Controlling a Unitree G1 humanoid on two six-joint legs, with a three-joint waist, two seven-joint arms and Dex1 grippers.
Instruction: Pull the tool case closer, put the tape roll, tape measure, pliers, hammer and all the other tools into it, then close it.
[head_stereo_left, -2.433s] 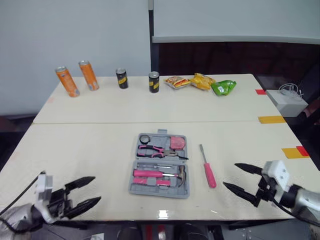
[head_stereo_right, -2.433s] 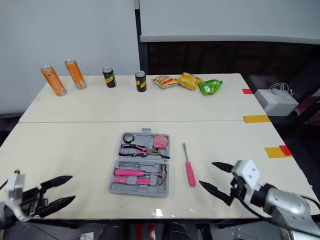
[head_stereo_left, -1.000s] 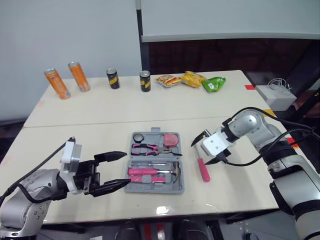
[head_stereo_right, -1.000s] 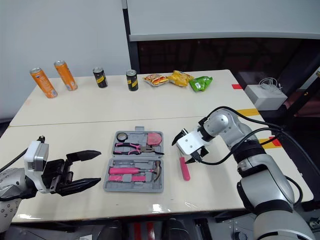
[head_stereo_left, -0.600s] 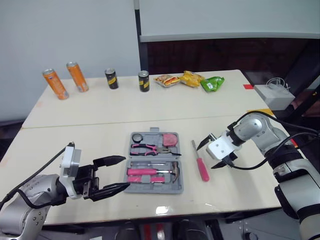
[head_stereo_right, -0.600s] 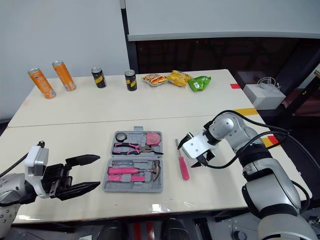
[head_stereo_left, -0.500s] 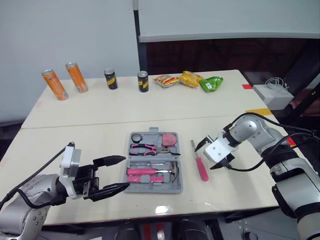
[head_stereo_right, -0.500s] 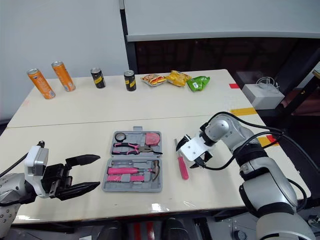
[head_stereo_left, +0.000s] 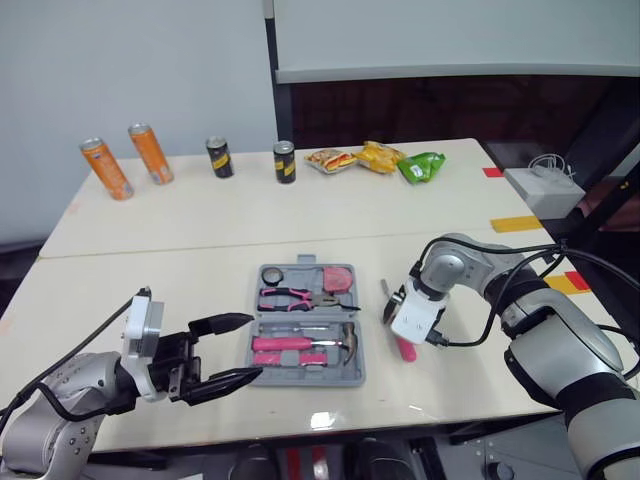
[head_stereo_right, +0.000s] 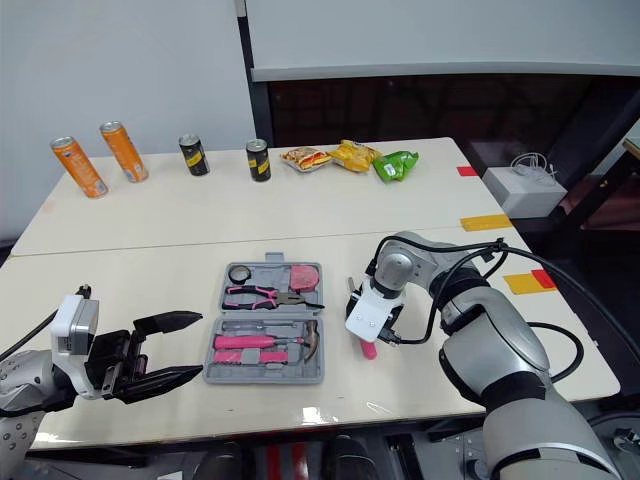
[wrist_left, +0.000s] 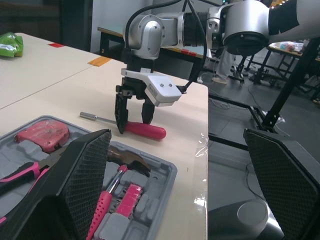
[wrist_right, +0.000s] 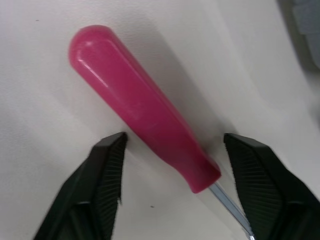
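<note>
Pink screwdriver (wrist_right: 145, 125) between spread right fingers (wrist_right: 107, 172), ungripped | left fingers (wrist_left: 80, 185) spread empty, near tool case (wrist_left: 159, 176)

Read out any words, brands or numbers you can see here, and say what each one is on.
No text is legible.
Orange cans: print too small to read.
Black cans: yellow labels too small to read.
Snack packets: print blurred.
Tool case, screwdriver: no markings visible.
</note>
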